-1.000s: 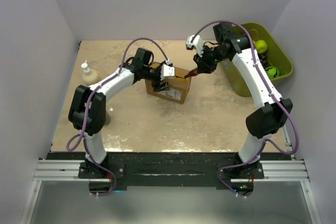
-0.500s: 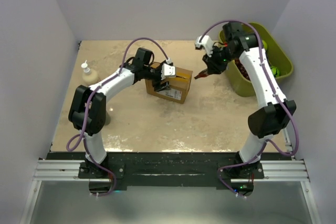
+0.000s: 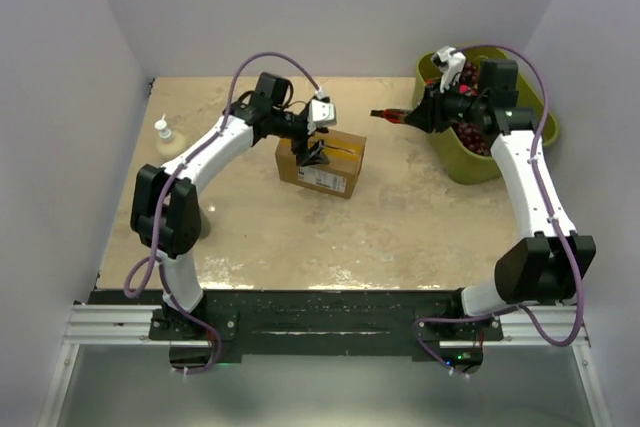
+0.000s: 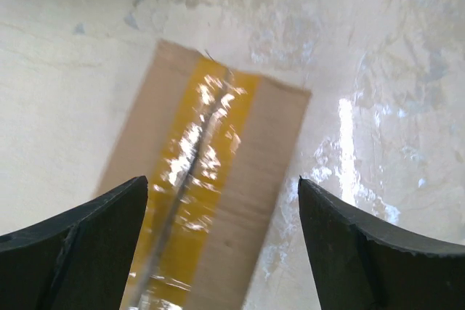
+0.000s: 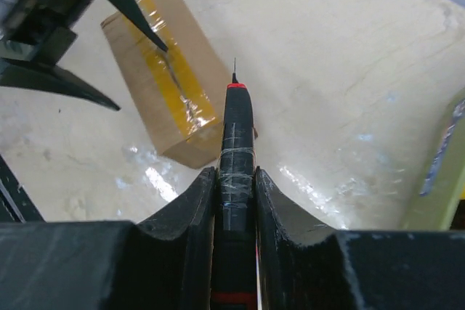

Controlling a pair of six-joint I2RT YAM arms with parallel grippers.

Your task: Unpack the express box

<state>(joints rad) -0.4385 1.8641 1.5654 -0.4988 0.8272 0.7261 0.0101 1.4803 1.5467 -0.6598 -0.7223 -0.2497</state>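
The left fingers (image 4: 80,241) stand wide apart above the express box (image 3: 322,163), which lies on the counter (image 3: 400,217) below and between them; its taped top is blurred and cut off in the left wrist view. The right fingers (image 5: 182,230) clamp a black cutter (image 5: 234,143) with a red tip, in the air beside the box and clear of it, with a green bin (image 3: 475,165) just behind them, its contents hard to make out. A soap bottle (image 3: 165,139) stands well apart.

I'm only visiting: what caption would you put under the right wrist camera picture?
Right gripper clamps a red-tipped black tool aimed toward the taped express box, with the left gripper open over it.
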